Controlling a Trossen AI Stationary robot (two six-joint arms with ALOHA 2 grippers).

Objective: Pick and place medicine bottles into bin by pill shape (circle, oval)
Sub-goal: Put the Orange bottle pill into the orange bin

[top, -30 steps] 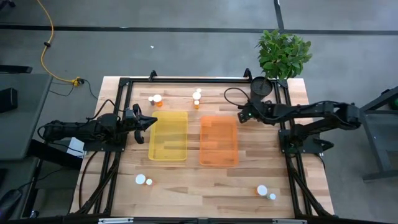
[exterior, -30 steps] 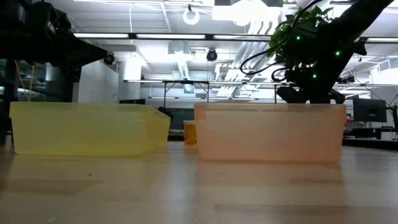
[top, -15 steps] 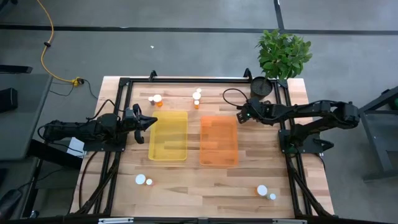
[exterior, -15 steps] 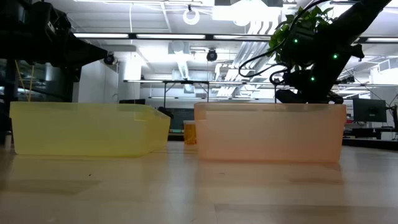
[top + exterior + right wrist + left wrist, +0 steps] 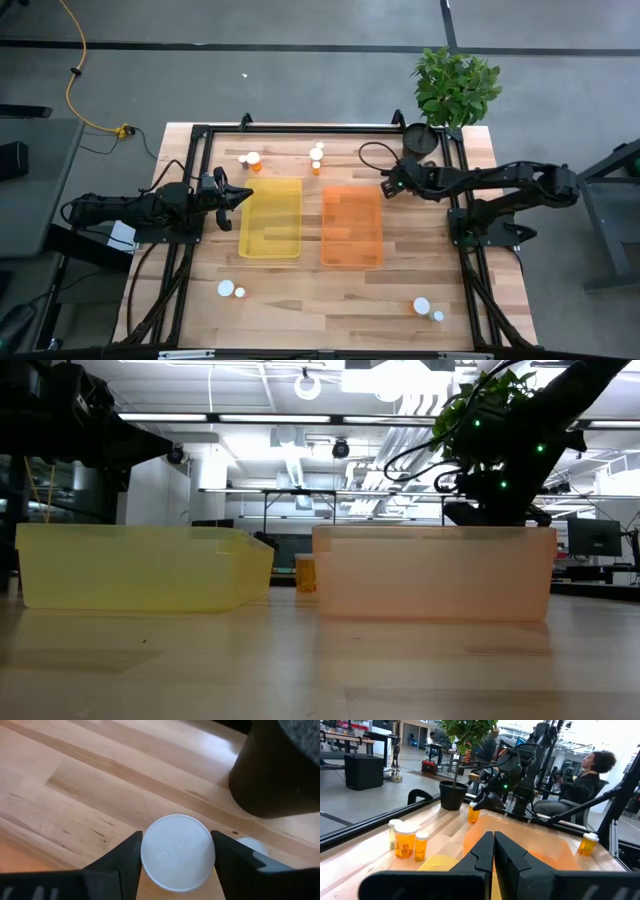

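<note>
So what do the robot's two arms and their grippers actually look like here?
Both arms are black and slender, built of jointed segments. The left gripper ends in two dark, tapered fingers. The right gripper has black angular fingers; a thin black cable loops beside that arm, and small green lights glow on it.
</note>
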